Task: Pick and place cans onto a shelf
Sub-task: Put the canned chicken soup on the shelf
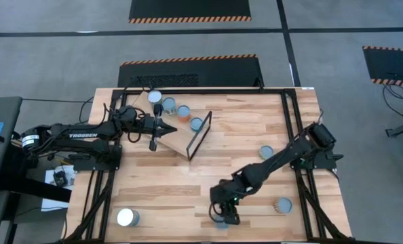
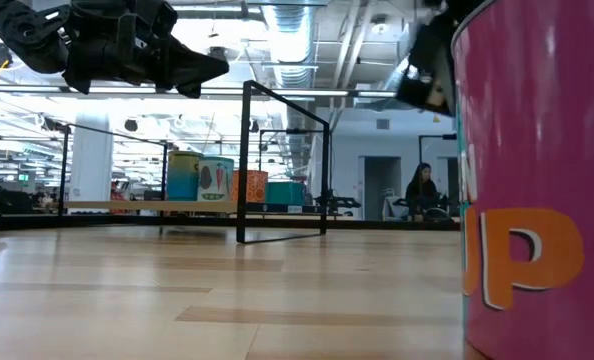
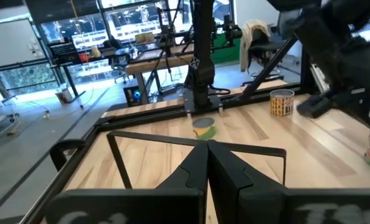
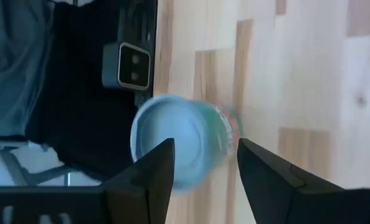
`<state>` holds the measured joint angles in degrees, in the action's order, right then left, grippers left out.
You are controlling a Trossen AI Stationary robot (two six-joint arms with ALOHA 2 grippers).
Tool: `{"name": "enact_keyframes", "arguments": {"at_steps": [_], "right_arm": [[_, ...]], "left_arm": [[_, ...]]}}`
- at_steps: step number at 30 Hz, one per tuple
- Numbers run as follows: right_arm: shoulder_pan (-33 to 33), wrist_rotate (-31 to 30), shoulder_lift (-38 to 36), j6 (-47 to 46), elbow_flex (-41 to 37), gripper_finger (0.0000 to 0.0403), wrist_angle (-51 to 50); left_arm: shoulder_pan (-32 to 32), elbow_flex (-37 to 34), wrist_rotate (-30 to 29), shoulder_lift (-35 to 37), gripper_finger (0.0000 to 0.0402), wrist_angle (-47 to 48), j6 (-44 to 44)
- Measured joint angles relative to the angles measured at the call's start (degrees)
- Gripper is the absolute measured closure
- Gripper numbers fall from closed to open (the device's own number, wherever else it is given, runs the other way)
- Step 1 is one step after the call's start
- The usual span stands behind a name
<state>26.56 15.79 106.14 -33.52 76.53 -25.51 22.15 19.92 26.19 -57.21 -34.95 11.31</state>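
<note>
From above: right gripper (image 1: 226, 218) low at the near edge of the table (image 1: 256, 122), fingers about half open, pointing down onto a can that is mostly hidden under it. One can (image 1: 282, 205) to its right, near; another can (image 1: 266, 152) further back and to the right; a white-topped can (image 1: 127, 217) well apart on its left. Left gripper (image 1: 154, 141) pressed shut, empty, hanging over the near edge of the shelf (image 1: 178, 135). Four cans just beyond it on the shelf: white top (image 1: 154, 97), grey top (image 1: 169, 105), orange (image 1: 183, 112), pale blue (image 1: 197, 124) beside the black frame (image 1: 199, 135).

At table height: pink can (image 2: 537, 180) very close, filling the right side. Left arm's gripper (image 2: 202, 68) up high, shut, above the shelf; cans (image 2: 217, 180) in a row below and behind it.

Left wrist: fingers (image 3: 197, 180) together, nothing between. Ahead of them, shelf frame (image 3: 197, 146), then a yellow-green can (image 3: 203, 129), a gold can (image 3: 282, 102) further right.

Right wrist: fingers (image 4: 154, 174) about half open, pale-blue-topped can (image 4: 175, 149) with teal side right in front, partly between them, not clamped.
</note>
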Motion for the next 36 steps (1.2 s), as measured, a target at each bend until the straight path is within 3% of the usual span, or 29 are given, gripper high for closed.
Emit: {"name": "enact_keyframes", "arguments": {"at_steps": [5, 9, 18, 26, 31, 36], "right_arm": [[1.1, -4.2, 2.9, -1.0, 0.0, 0.0224, 1.5], [1.0, -3.6, 4.5, -2.3, 0.1, 0.0245, 1.2], [-1.2, -4.1, 1.7, 1.9, -0.2, 0.0387, 0.5], [-9.5, -12.0, -1.6, -5.9, -0.2, 0.0376, 6.6], [-12.6, -19.8, 0.9, -9.9, -0.2, 0.0384, 14.1], [-13.6, -22.8, 4.1, -10.0, 0.4, 0.0375, 17.4]], "left_arm": [[0.0, 0.0, 0.0, 0.0, 0.0401, -0.4, 0.0], [-0.1, 0.0, 0.0, 0.0, 0.0401, 0.0, 0.0], [-0.4, 0.0, 0.0, 0.0, 0.0401, 0.0, 0.0], [-0.4, 0.0, -2.5, 0.0, 0.0402, 0.0, 1.6], [-0.4, 0.0, -4.5, 0.0, 0.0401, -0.1, 3.2], [-0.4, 0.0, -5.1, 0.0, 0.0402, 0.5, 3.5]]}}
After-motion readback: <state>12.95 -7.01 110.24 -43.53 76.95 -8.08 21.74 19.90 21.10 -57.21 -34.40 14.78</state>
